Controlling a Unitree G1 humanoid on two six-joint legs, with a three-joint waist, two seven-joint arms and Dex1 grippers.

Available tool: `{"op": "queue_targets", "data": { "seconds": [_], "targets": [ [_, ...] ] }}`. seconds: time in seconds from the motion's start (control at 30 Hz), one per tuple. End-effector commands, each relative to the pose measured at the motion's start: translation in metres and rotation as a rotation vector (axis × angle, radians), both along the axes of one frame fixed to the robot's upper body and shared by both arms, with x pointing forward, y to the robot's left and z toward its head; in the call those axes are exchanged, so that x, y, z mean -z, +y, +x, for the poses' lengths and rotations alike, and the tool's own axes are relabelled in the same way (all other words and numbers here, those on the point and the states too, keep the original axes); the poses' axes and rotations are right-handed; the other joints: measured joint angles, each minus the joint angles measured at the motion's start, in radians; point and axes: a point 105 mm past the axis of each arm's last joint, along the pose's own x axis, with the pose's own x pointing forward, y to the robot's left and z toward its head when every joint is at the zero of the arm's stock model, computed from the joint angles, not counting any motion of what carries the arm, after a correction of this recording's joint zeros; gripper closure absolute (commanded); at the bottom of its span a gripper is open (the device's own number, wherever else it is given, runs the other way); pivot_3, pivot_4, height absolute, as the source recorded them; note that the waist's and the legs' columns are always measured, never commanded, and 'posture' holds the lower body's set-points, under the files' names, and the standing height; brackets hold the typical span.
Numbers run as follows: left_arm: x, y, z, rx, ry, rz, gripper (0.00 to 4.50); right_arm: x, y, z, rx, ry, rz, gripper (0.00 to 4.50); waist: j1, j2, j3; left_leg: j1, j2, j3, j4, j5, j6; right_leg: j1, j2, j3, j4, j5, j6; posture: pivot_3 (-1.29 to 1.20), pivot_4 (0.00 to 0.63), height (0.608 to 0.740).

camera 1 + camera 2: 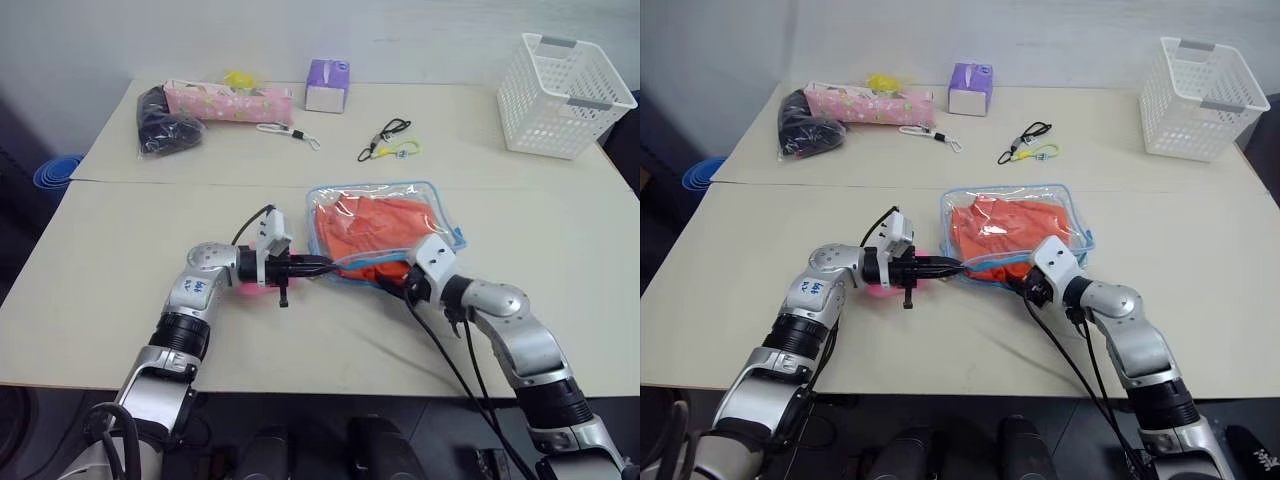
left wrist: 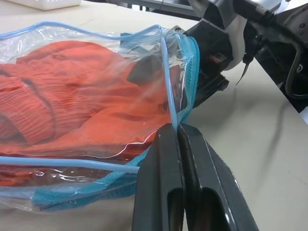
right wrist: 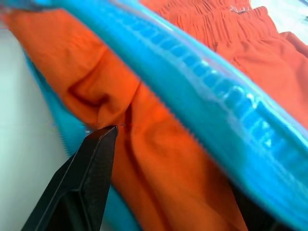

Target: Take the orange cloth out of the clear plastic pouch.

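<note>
The clear plastic pouch (image 1: 440, 212) with light blue edging lies flat on the table, its opening facing me. The orange cloth (image 1: 375, 228) is bunched inside it, with a fold bulging out at the opening. From the left, my left gripper (image 1: 325, 266) reaches in level and is shut on the upper blue lip of the pouch (image 2: 166, 72), holding it up off the cloth (image 2: 72, 86). My right gripper (image 1: 395, 283) is open at the mouth of the pouch. One of its fingers (image 3: 91, 159) rests against the orange fold (image 3: 159, 159) under the blue zipper edge (image 3: 202, 86).
A pink plush toy (image 1: 248, 290) lies under my left wrist. At the back stand a white basket (image 1: 560, 95), a purple tissue box (image 1: 327, 85), a pink pencil case (image 1: 228, 103) and a black bag (image 1: 165, 125). Clips on cords (image 1: 388, 140) lie behind the pouch.
</note>
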Motion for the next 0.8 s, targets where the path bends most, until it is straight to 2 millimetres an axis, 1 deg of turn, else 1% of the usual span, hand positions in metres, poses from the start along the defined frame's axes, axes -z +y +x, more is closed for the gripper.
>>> {"op": "queue_targets", "data": {
  "seconds": [0.03, 0.13, 0.33, 0.43, 0.57, 0.67, 0.8],
  "targets": [
    [-0.010, 0.003, 0.001, -0.002, -0.037, -0.010, 4.50, -0.019, 0.001, -0.005, -0.029, -0.035, 0.077, 1.08, 0.000, 0.000, 0.000, 0.000, 0.000, 0.000, 0.000, 0.000, 0.000, 0.000, 0.000, 0.000, 0.000, 0.000, 0.000, 0.00, 0.150, 0.740],
    [-0.010, 0.002, 0.001, 0.001, -0.037, -0.012, 4.50, -0.016, 0.009, -0.010, -0.088, -0.014, 0.092, 1.08, 0.000, 0.000, 0.000, 0.000, 0.000, 0.000, 0.000, 0.000, 0.000, 0.000, 0.000, 0.000, 0.000, 0.000, 0.000, 0.00, 0.150, 0.740],
    [-0.010, 0.002, 0.000, 0.000, -0.037, -0.014, 4.50, -0.011, 0.017, -0.010, -0.115, -0.003, 0.085, 1.08, 0.000, 0.000, 0.000, 0.000, 0.000, 0.000, 0.000, 0.000, 0.000, 0.000, 0.000, 0.000, 0.000, 0.000, 0.000, 0.00, 0.150, 0.740],
    [-0.010, 0.004, 0.000, -0.003, -0.038, -0.009, 4.50, -0.005, 0.011, -0.001, -0.079, -0.029, 0.017, 1.08, 0.000, 0.000, 0.000, 0.000, 0.000, 0.000, 0.000, 0.000, 0.000, 0.000, 0.000, 0.000, 0.000, 0.000, 0.000, 0.00, 0.150, 0.740],
    [-0.010, 0.004, -0.001, -0.002, -0.038, -0.010, 4.50, -0.008, 0.004, 0.015, 0.004, -0.075, -0.009, 1.08, -0.001, 0.000, 0.000, 0.000, 0.000, 0.000, 0.000, 0.000, 0.000, 0.000, 0.000, 0.000, 0.000, 0.000, 0.000, 0.00, 0.150, 0.740],
    [-0.010, 0.004, -0.002, 0.001, -0.039, -0.010, 4.50, -0.004, 0.002, 0.018, 0.005, -0.087, -0.077, 1.08, -0.001, 0.000, 0.000, 0.000, 0.000, 0.000, 0.000, 0.000, 0.000, 0.000, 0.000, 0.000, 0.001, 0.000, 0.000, 0.00, 0.150, 0.740],
    [-0.010, 0.005, -0.002, 0.002, -0.039, -0.011, 4.50, 0.005, 0.005, 0.018, -0.061, -0.119, -0.230, 1.08, -0.002, 0.000, 0.000, 0.000, 0.000, 0.000, 0.000, 0.000, 0.000, 0.000, 0.000, 0.000, 0.001, 0.000, 0.000, 0.00, 0.150, 0.740]
  ]
}}
